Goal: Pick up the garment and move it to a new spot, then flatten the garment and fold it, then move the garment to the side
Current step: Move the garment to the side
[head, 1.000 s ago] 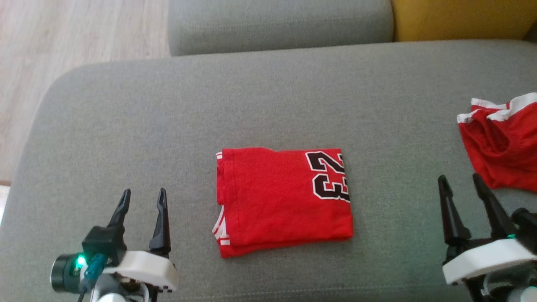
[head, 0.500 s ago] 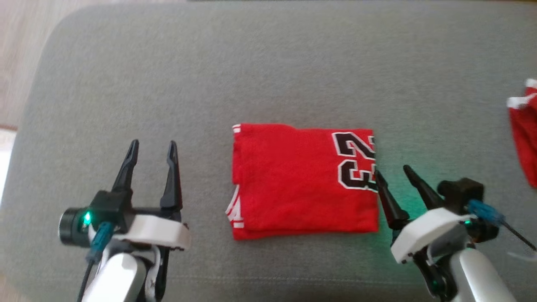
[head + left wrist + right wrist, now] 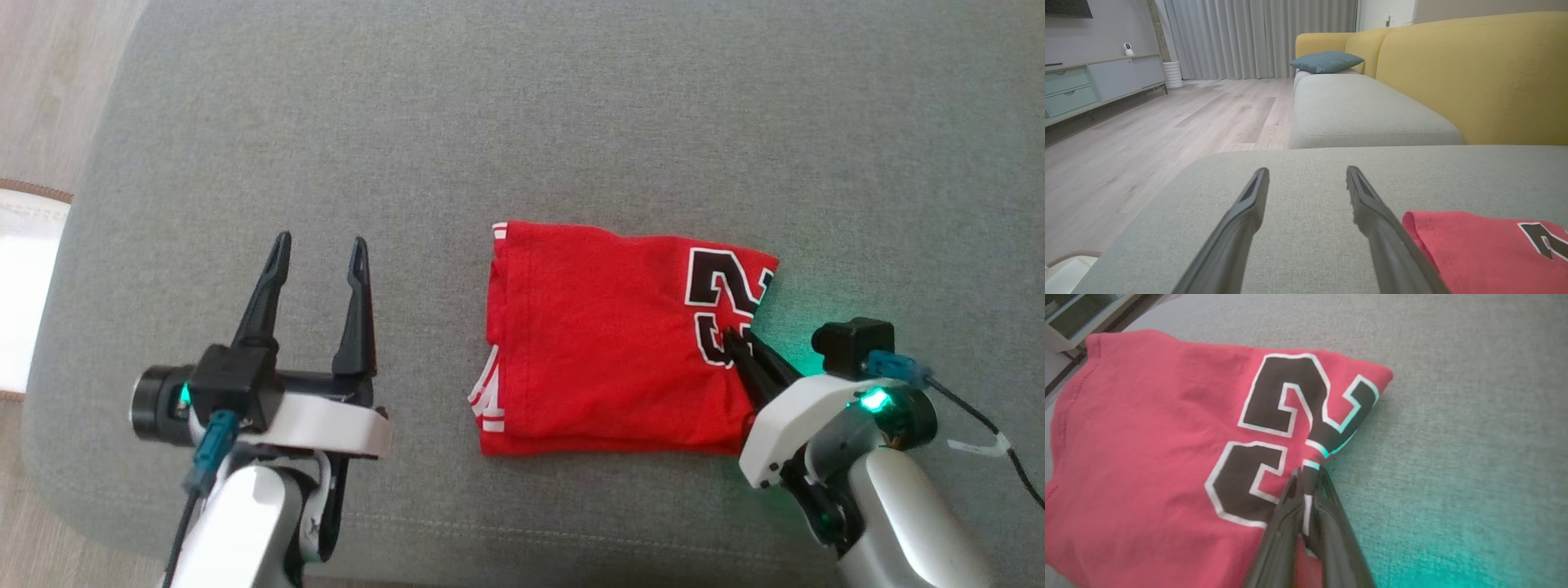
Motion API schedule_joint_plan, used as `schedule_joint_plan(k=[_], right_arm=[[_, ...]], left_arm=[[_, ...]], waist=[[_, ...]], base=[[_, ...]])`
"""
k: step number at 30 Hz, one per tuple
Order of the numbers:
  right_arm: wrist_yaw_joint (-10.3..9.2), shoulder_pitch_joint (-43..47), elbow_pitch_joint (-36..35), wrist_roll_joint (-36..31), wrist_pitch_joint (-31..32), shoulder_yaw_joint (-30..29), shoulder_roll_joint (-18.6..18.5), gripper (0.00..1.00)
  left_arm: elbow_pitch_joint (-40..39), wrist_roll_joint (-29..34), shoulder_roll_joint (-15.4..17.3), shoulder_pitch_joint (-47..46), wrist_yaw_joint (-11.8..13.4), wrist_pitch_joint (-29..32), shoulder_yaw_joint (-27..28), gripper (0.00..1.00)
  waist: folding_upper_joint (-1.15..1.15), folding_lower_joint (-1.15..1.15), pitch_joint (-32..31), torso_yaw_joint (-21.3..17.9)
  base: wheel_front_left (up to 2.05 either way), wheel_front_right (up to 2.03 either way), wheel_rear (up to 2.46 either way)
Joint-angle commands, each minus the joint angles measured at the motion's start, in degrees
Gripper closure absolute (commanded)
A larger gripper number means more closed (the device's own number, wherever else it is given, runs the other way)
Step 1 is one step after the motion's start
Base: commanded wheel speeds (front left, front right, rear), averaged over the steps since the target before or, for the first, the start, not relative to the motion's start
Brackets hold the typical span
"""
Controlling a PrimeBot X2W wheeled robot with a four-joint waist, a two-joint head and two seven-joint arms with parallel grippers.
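Grey sofa seat [image 3: 571, 122] holds folded jersey [image 3: 604, 351] near front edge; right gripper [image 3: 735, 339] pinches its right edge, left gripper [image 3: 320, 240] spread, empty. Should drag low, all layers pinched.

One red garment [image 3: 604, 343]. Two tools, the left tool [image 3: 320, 240] and the right tool [image 3: 1308, 471], each with two dark fingers. The left wrist view counts two grey cushions, the near seat cushion [image 3: 1306, 192] and the far seat cushion [image 3: 1363, 110], one blue pillow [image 3: 1326, 61], one sideboard [image 3: 1126, 75] with two drawers [image 3: 1069, 100] visible, and one small white camera [image 3: 1128, 49].
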Motion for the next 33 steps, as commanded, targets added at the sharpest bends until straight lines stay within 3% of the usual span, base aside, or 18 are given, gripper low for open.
schedule_joint_plan(k=[1, 7, 18, 23, 33], right_arm=[[0.37, 0.8, -1.2, 0.1, -0.1, 1.7, -0.6, 1.0], [0.37, 3.1, -7.7, -1.0, -1.7, 0.4, -3.3, 1.0], [0.37, 2.2, -15.7, -1.3, -0.9, -4.4, -8.4, 1.0], [0.37, -0.8, -15.2, -1.0, -1.6, -7.3, -11.7, 1.0], [0.37, -11.7, -8.8, 0.8, -5.4, -10.4, -17.5, 1.0]], left_arm=[[-2.4, 0.9, 0.3, -2.1, -0.5, -0.7, 3.1, 0.0], [-3.1, 2.4, -0.4, -1.2, -1.6, -0.7, 4.6, 0.0], [-3.9, 4.5, -0.4, -3.2, -4.7, -0.7, 5.6, 0.0], [-3.3, 5.4, -0.4, -5.6, -6.1, -0.7, 5.0, 0.0], [-2.7, 6.9, -0.8, -10.5, -8.4, -0.7, 2.8, 0.0]], waist=[[0.0, 0.0, -0.1, -0.1], [0.0, 0.0, -0.3, -3.1], [0.0, 0.0, 2.5, -15.7], [0.0, 0.0, 4.4, -19.1], [0.0, 0.0, 8.7, -21.9]], base=[[0.0, 0.0, 0.0], [0.0, 0.0, 0.0], [0.0, 0.0, 0.0], [0.0, 0.0, 0.0], [0.0, 0.0, 0.0]])
